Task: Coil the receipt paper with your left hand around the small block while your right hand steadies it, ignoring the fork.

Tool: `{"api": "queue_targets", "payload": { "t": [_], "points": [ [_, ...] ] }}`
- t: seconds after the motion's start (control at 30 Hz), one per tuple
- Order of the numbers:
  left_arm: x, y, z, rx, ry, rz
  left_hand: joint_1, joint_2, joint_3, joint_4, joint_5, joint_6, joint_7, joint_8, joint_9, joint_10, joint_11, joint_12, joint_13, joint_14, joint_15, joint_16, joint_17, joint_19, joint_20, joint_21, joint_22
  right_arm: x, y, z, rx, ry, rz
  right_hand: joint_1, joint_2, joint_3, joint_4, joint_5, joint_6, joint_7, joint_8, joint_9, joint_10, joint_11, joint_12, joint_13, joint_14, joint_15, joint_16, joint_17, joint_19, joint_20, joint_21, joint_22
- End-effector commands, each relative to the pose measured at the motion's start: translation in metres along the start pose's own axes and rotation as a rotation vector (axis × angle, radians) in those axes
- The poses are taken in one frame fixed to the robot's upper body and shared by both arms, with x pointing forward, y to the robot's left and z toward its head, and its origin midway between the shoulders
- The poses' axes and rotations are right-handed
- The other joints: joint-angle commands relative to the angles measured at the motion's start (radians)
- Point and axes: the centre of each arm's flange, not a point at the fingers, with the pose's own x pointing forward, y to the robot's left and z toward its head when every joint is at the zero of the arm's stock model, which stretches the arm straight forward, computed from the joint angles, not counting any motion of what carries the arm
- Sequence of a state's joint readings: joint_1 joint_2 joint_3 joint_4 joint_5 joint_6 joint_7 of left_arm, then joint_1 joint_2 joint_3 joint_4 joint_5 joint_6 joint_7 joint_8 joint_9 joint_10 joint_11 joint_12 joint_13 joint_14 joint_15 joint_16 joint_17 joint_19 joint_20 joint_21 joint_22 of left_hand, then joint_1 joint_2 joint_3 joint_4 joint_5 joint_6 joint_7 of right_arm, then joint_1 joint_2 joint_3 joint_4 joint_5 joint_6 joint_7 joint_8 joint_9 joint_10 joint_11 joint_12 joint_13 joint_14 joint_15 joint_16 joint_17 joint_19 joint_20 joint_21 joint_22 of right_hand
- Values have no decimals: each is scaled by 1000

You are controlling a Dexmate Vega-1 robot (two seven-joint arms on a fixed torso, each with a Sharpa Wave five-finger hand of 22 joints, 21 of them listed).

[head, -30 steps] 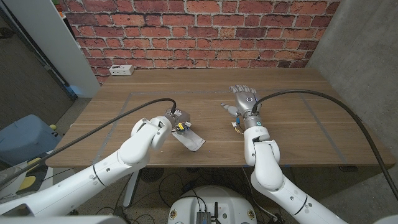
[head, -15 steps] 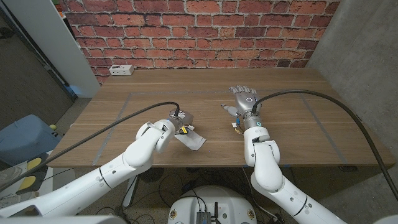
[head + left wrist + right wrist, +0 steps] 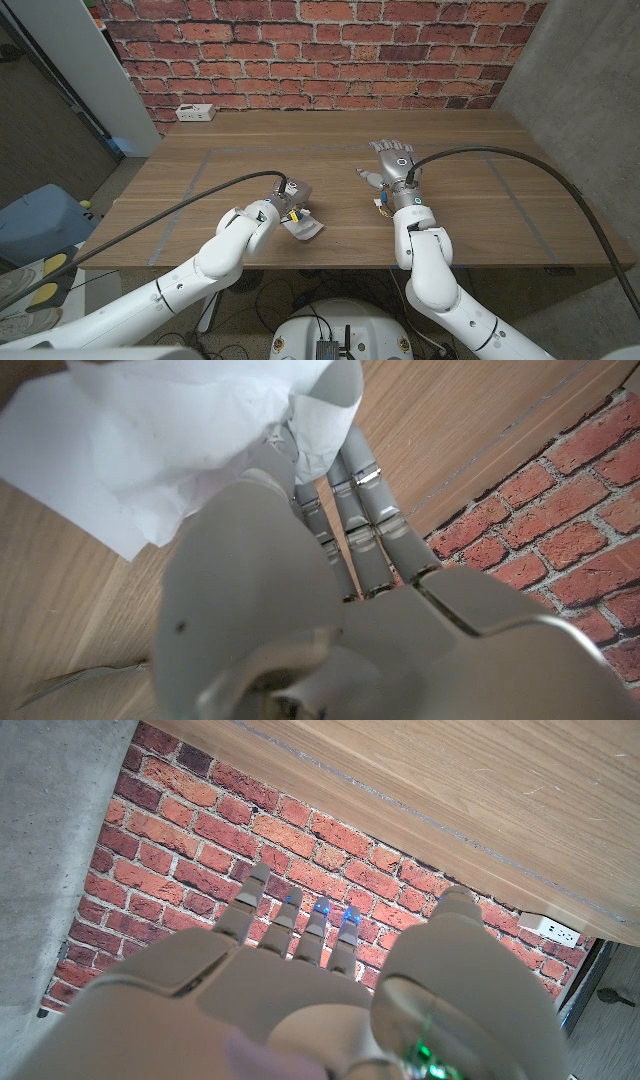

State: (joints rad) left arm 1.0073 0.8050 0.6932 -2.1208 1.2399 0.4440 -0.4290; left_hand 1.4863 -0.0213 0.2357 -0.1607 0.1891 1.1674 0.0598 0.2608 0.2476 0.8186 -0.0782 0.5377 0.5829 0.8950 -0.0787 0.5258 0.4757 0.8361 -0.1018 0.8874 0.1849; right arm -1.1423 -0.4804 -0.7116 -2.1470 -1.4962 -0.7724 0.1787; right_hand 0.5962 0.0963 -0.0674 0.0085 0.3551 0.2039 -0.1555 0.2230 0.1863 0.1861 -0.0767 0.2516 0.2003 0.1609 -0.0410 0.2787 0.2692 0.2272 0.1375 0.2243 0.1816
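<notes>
A white power strip (image 3: pixel 194 113) is seen at the far left of the wooden table (image 3: pixel 480 215), near the brick wall (image 3: pixel 320 50).

Nearer, the left hand (image 3: pixel 283 198) is placed at the near left middle of the table. White receipt paper (image 3: pixel 308 228) is held at its fingers (image 3: pixel 362 510), and in the left wrist view the paper is seen bunched and folded over the fingertips. How tightly the hand is closed cannot be told, but the paper is plainly held. The free end of the paper is laid on the wood just right of the hand, close to the near edge.

No small block can be made out, and no fork either. The block may be hidden under the paper or the hand; this cannot be told.

To the right, the right hand (image 3: pixel 393 163) is stretched out above the table with its fingers straight and apart, pointed at the far wall. Nothing is held in it. It is kept well apart from the paper.

The task looks only just begun. The paper is picked up but not wound into a neat coil, and nothing is steadied by the right hand yet.

Lots of bare wood is left between the two hands and toward the far side. Little room is left on the near side, where the paper could be slid off the edge.
</notes>
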Motion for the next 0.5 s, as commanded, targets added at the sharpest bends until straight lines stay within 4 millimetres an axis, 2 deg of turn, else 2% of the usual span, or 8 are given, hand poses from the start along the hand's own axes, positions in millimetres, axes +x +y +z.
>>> {"api": "queue_targets", "payload": {
  "t": [0.03, 0.07, 0.1, 0.17, 0.23, 0.27, 0.4, 0.5],
  "points": [
    [-17, 4, 6, 86, 76, 85, -30, 86, -41, 37, 10, -206, -127, -77, 10, -167, -57, -54, -28, -53, -152, -106, 74, -74, -61, 66, 12, -6, -1, -1, -4, -4, -5, -7, 4, 0, 4, 1, 10, -2, 1, 0, 11, 1, 4, 1, 11, -34, 9, 0, 7, -3, 0, 1],
    [-19, 5, 6, 86, 80, 87, -56, 83, -46, 42, 9, -272, -159, -85, 8, -222, -49, -82, -43, -81, -150, -147, 53, -97, -44, 73, 8, -6, -1, -1, 0, 1, -5, -8, 5, 0, 4, 1, 11, -2, 1, 0, 11, 2, 4, 1, 11, -34, 9, 0, 7, -3, 0, 1],
    [-20, 5, 6, 87, 82, 97, -82, 87, -46, 46, 11, -326, -167, -83, 6, -261, -37, -103, -57, -106, -147, -186, 31, -123, -24, 76, 2, -7, -1, -2, 1, -3, -6, -8, 5, 0, 5, 1, 12, -2, 1, 0, 12, 1, 4, 1, 13, -34, 9, 0, 8, -3, 0, 1],
    [-24, 7, 5, 81, 82, 104, -138, 84, -52, 57, 11, -471, -210, -92, -3, -338, -35, -145, -82, -154, -135, -245, 3, -186, 10, 65, -5, -7, -1, -1, -4, -4, -7, -8, 6, 0, 5, 2, 12, -2, 0, 0, 12, 4, 4, 1, 13, -35, 9, 0, 8, -3, 0, 1],
    [-27, 8, 5, 83, 87, 108, -176, 86, -55, 62, 8, -573, -234, -93, -15, -370, -33, -163, -98, -196, -123, -276, -4, -234, 53, 48, -9, -8, -1, -2, 0, -7, -7, -9, 7, 1, 5, 2, 13, -2, 0, 0, 12, 4, 3, 1, 14, -35, 9, -1, 8, -3, -1, 1],
    [-29, 9, 6, 85, 90, 111, -183, 84, -56, 60, 6, -595, -231, -89, -19, -385, -33, -171, -103, -212, -121, -285, -4, -266, 77, 35, -10, -8, -1, -2, -1, -3, -9, -9, 7, 1, 5, 2, 13, -2, 0, -1, 13, 4, 3, 1, 14, -35, 9, -1, 8, -3, -1, 1],
    [-36, 13, 5, 79, 94, 132, -238, 82, -67, 68, -3, -679, -270, -88, -35, -433, -35, -194, -121, -284, -101, -314, -6, -360, 145, -10, -11, -10, -1, -2, 0, -10, -11, -9, 8, 1, 5, 2, 13, -1, -1, -1, 13, 3, 2, 1, 14, -36, 8, -1, 8, -3, -1, 1],
    [-42, 17, 3, 72, 102, 150, -267, 76, -72, 70, -7, -713, -278, -85, -43, -450, -37, -203, -131, -345, -76, -334, -13, -424, 177, -45, -12, -10, -1, -1, -1, -8, -13, -9, 8, 1, 5, 2, 14, -1, -1, -1, 14, 2, 1, 1, 16, -35, 8, -2, 9, -4, -1, 1]
  ]
}}
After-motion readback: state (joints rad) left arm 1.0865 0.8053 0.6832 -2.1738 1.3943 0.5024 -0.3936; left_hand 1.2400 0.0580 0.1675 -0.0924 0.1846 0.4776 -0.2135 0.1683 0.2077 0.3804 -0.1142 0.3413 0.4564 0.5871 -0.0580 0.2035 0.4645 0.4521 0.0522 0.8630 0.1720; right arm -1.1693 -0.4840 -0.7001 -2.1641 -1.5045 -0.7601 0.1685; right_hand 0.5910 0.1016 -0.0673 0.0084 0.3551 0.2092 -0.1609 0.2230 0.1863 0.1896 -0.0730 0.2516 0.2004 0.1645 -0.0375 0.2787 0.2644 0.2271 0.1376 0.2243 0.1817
